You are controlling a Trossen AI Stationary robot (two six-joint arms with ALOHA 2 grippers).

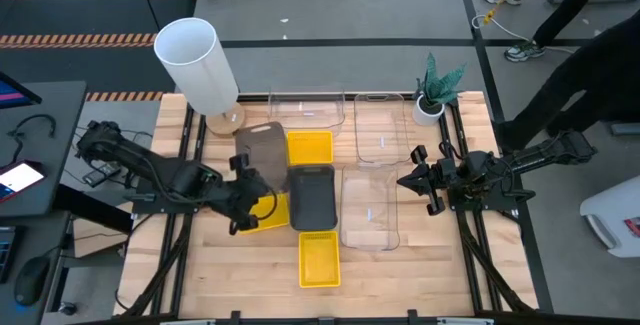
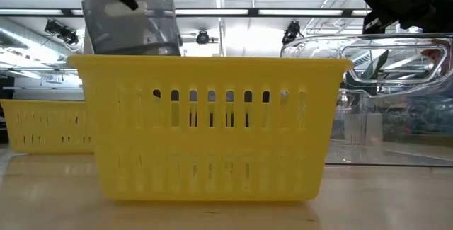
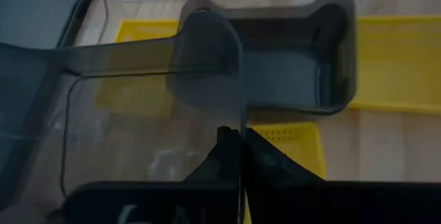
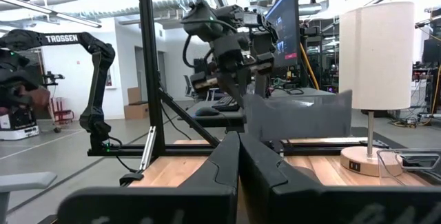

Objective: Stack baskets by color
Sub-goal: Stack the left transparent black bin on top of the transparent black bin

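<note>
Beside the dark basket [image 1: 312, 197], left fingers [image 3: 238, 145] pinch a grey basket [image 1: 262, 152]; right fingers [image 1: 408, 180] closed, empty.

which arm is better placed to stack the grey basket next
Left: its claw is shut on a grey basket held up beside the grey one on the table. The right claw is shut, holding nothing.

A robotics lab or workshop, judging by bare silver ceiling ducts [image 4: 83, 3] and strip lights overhead. Striped hazard tape [image 1: 70, 40] on a grey floor, cables trailing beside it. Black metal framing [image 4: 146, 65] around a wooden bench [image 1: 420, 275]. A spare robot arm [image 4: 89, 79] on a stand beyond, plus a lit monitor [image 4: 284, 17].
</note>
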